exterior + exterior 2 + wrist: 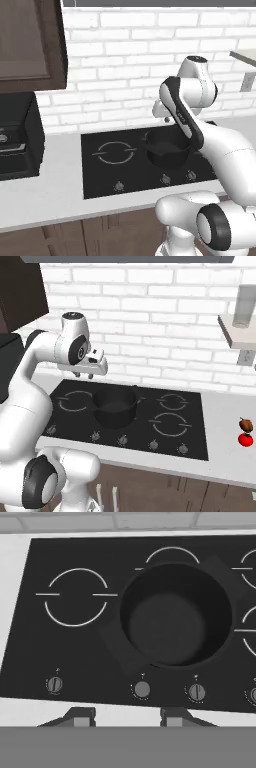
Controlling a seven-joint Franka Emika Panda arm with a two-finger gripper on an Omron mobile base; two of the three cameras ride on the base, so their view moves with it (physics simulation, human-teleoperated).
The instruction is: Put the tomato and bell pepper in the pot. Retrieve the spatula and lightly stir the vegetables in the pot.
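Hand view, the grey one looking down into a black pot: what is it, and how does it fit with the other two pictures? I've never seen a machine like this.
The machine is a white robot arm on a base, ending in a two-finger gripper. Two cameras ride on the base behind the arm, one to its left and one to its right, so those pictures show the same kitchen from two sides. The third camera sits on the hand and looks along the gripper; the two small dark tips at its bottom are the fingers.

The gripper hangs above the front of a black stovetop and looks down into the pot, which holds nothing. On the counter to the right of the stove lie a red tomato and, just behind it, a brown bell pepper. The fingers stand apart with nothing between them.
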